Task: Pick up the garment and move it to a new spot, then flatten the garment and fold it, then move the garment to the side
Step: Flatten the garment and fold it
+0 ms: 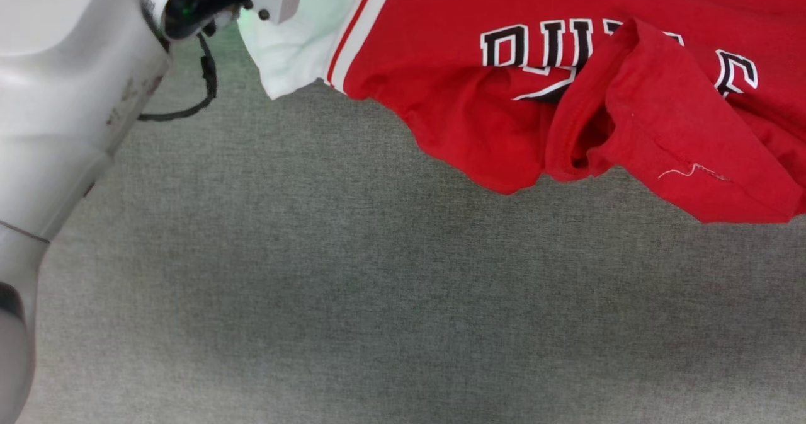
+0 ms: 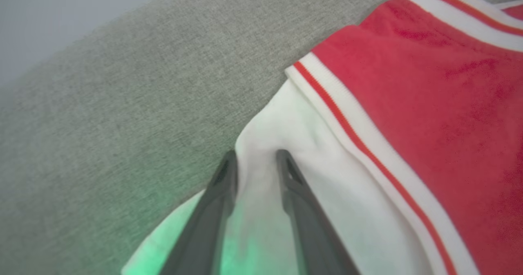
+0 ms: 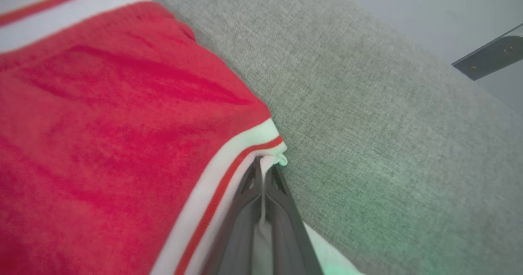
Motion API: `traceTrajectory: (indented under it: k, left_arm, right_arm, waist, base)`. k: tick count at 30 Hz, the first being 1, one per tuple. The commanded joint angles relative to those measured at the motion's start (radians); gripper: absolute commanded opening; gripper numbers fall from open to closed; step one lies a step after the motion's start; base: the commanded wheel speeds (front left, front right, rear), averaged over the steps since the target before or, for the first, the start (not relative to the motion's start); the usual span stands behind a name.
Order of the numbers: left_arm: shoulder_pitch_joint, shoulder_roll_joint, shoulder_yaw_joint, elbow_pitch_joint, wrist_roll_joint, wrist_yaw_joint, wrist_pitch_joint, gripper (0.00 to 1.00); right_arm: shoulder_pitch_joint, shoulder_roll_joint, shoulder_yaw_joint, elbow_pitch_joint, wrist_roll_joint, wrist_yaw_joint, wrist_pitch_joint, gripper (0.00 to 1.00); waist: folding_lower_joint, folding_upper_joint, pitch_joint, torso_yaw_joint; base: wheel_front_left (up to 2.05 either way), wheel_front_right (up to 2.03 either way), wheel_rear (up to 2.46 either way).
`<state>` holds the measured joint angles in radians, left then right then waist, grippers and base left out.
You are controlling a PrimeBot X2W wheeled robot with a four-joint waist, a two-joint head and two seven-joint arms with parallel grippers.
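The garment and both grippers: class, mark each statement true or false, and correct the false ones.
1. The garment is mostly red with a white panel. True.
2. The right gripper has its fingers spread wide. False: they are pressed together on the garment's white-trimmed corner.
3. The left gripper has white cloth between its parted fingers. True.
4. The garment lies on bare wood. False: it lies on a grey woven surface.
5. The garment lies perfectly flat. False: a red fold is bunched up over part of the lettering.
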<state>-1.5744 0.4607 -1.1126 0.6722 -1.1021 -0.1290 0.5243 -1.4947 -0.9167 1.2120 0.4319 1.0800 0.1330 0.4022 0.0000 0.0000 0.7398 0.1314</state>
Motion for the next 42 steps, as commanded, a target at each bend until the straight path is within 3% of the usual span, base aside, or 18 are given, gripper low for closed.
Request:
traceTrajectory:
  k: [1, 7, 15, 19, 27, 31, 35, 42]
  left_arm:
    - [0.043, -0.011, -0.039, 0.017, -0.025, -0.002, 0.009, 0.00]
    - [0.026, -0.001, -0.052, 0.042, -0.043, 0.000, -0.094, 0.00]
    - [0.005, 0.003, -0.006, 0.092, -0.058, 0.000, -0.411, 0.00]
    - [-0.050, -0.002, 0.046, 0.182, -0.068, 0.002, -0.525, 0.00]
    - [-0.189, -0.087, 0.182, 0.358, -0.125, 0.042, -0.732, 0.00]
    - [-0.268, -0.126, 0.244, 0.389, -0.124, 0.057, -0.782, 0.00]
    - [-0.326, -0.119, 0.351, 0.392, -0.115, 0.043, -0.791, 0.00]
    - [-0.180, -0.128, 0.434, 0.336, -0.024, 0.005, -0.790, 0.00]
  right_arm:
    - [0.110, 0.049, 0.106, 0.043, -0.005, -0.004, 0.016, 0.00]
    - [0.100, 0.062, 0.094, 0.041, 0.013, -0.004, -0.062, 0.00]
    - [-0.006, 0.073, -0.026, 0.182, 0.029, -0.003, -0.301, 0.00]
    - [-0.089, 0.155, -0.110, 0.344, -0.012, -0.003, -0.417, 0.00]
    - [-0.310, 0.336, -0.275, 0.653, -0.061, -0.003, -0.624, 0.00]
    - [-0.411, 0.371, -0.339, 0.726, -0.068, -0.003, -0.659, 0.00]
    - [-0.464, 0.380, -0.390, 0.726, -0.074, -0.003, -0.667, 0.00]
    - [-0.321, 0.376, -0.413, 0.648, -0.122, -0.003, -0.668, 0.00]
  waist:
    - [0.0000, 0.0000, -0.003, -0.004]
    - [0.0000, 0.0000, -0.029, -0.010]
    - [0.0000, 0.0000, -0.108, -0.021]
    - [0.0000, 0.0000, -0.136, -0.032]
    - [0.0000, 0.0000, -0.181, -0.059]
    - [0.0000, 0.0000, -0.203, -0.062]
    - [0.0000, 0.0000, -0.228, -0.069]
    - [0.0000, 0.0000, -0.274, -0.088]
  base:
    - [0.00, 0.00, 0.00]
    - [0.00, 0.00, 0.00]
    - [0.00, 0.00, 0.00]
    - [0.00, 0.00, 0.00]
    - [0.00, 0.00, 0.00]
    - [0.00, 0.00, 0.00]
    - [0.00, 0.00, 0.00]
    - [0.00, 0.00, 0.00]
